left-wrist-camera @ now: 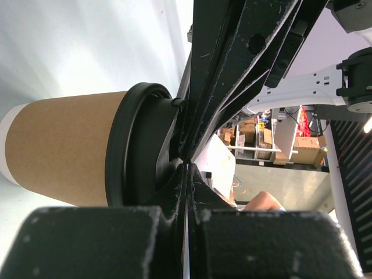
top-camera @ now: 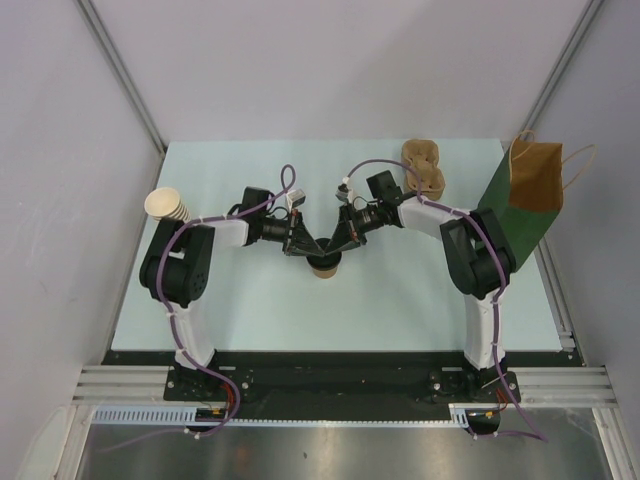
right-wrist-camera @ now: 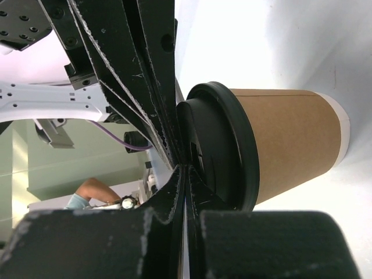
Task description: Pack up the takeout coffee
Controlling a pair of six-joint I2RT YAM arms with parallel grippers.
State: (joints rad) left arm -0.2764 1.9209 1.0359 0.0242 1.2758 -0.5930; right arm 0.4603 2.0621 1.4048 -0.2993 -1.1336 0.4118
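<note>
The takeout coffee [top-camera: 324, 265], a brown paper cup [left-wrist-camera: 64, 151] with a black lid [left-wrist-camera: 139, 145], stands upright mid-table. Both arms reach in over it and their tips meet on top of it. My left gripper [top-camera: 311, 250] is shut, with its tip [left-wrist-camera: 186, 164] against the lid's top and nothing between the fingers. My right gripper [top-camera: 338, 249] is shut too, its closed tip [right-wrist-camera: 185, 168] touching the lid [right-wrist-camera: 224, 145] from the other side. The cup's brown wall [right-wrist-camera: 290, 145] is free of both grippers. Each wrist view shows the other gripper's fingers [left-wrist-camera: 244, 58] crossing above.
A brown and green paper bag [top-camera: 525, 195] with string handles stands open at the table's right edge. A brown cardboard cup carrier [top-camera: 424, 166] lies at the back right. A stack of pale lidless cups [top-camera: 168, 206] lies at the left edge.
</note>
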